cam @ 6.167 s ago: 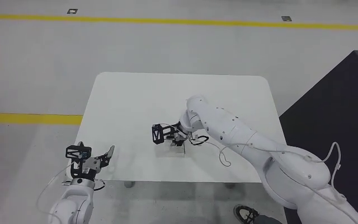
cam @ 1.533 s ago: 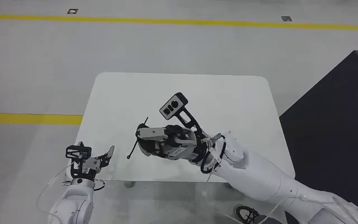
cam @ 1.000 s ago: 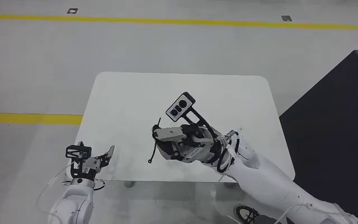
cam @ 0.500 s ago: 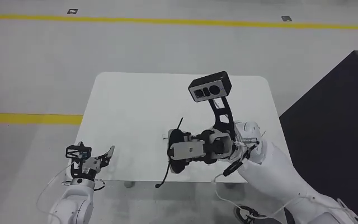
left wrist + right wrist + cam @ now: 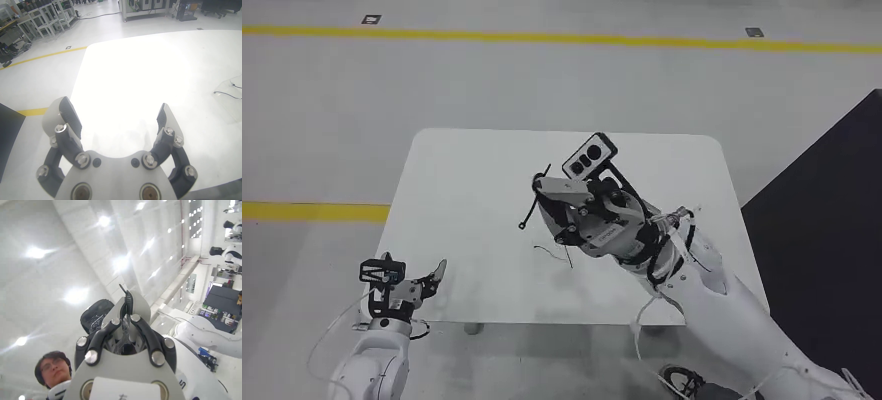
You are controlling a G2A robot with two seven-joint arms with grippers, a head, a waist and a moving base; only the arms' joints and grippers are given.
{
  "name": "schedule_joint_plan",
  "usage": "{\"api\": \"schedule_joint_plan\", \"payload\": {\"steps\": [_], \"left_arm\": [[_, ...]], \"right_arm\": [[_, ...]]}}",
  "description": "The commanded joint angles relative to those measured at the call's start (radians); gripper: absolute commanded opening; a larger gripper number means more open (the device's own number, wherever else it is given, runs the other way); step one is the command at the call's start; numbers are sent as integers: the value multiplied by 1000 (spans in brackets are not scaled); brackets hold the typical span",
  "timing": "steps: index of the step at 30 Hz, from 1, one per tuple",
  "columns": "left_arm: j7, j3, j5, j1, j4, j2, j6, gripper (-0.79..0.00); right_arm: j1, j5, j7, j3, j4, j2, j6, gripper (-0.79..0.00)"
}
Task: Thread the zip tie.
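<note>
— White table (image 5: 472,200) lies below. Where are the arms?
— Right gripper (image 5: 127,298) is high above its middle, fingers pressed together on the black zip tie (image 5: 128,306); both ends stick out. Left gripper (image 5: 117,113) hangs by the near corner, fingers spread, holding nothing.
— Which step, then?
— I judge the tie is picked up but not threaded. Next, the free arm must take one end.
</note>
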Motion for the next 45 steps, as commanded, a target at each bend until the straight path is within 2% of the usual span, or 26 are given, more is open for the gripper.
{"api": "schedule_joint_plan", "payload": {"steps": [1,7,13,16,18,20,23,27,29,33,39,42,45], "left_arm": [[0,0,0,0,0,0,0,0],[0,0,0,0,0,0,0,0],[0,0,0,0,0,0,0,0],[0,0,0,0,0,0,0,0],[0,0,0,0,0,0,0,0],[0,0,0,0,0,0,0,0],[0,0,0,0,0,0,0,0],[0,0,0,0,0,0,0,0],[0,0,0,0,0,0,0,0],[0,0,0,0,0,0,0,0],[0,0,0,0,0,0,0,0],[0,0,0,0,0,0,0,0],[0,0,0,0,0,0,0,0]], "right_arm": [[-21,6,-24,10,-16,5,96,-785],[-72,42,-55,46,-90,17,292,-785],[-97,39,-37,80,-123,19,332,-785],[-79,-42,4,102,-137,17,275,-785],[-45,-205,72,118,-111,16,154,-785],[-22,-299,141,105,-88,9,31,-785],[12,-418,196,88,-54,0,-98,-785],[40,-439,229,71,-16,-12,-175,-785],[44,-401,224,64,-6,-19,-190,-785],[32,-196,213,49,-2,-34,-142,-785],[0,57,157,85,-25,-38,48,-785],[-19,83,151,106,-36,-33,153,-785],[-29,63,150,113,-41,-34,165,-785]]}}
